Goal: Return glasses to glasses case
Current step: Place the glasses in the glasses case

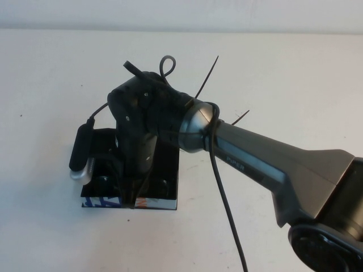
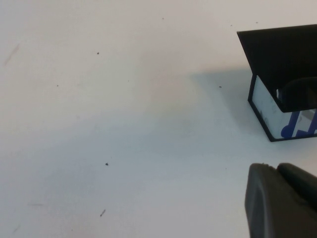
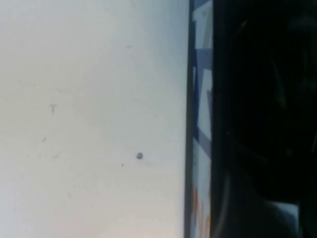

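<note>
**Reaching down over the case with the right arm**

Stretching across the white surface (image 1: 272,73) from the robot's right side, the right arm bends its wrist downward, so that the right gripper (image 1: 134,190) hangs directly above the glasses case (image 1: 164,192). The case lies flat, its long axis running left to right, with the printed strip on the edge nearest the robot. This arm is clearly the nearer one. I cannot tell if its fingers are apart or together, because the wrist hides them.

The left gripper (image 2: 282,203) waits in the air beside the case, on its left; it is closed and empty.

The glasses themselves are partly visible; they are in the open case, under the right wrist.
</note>
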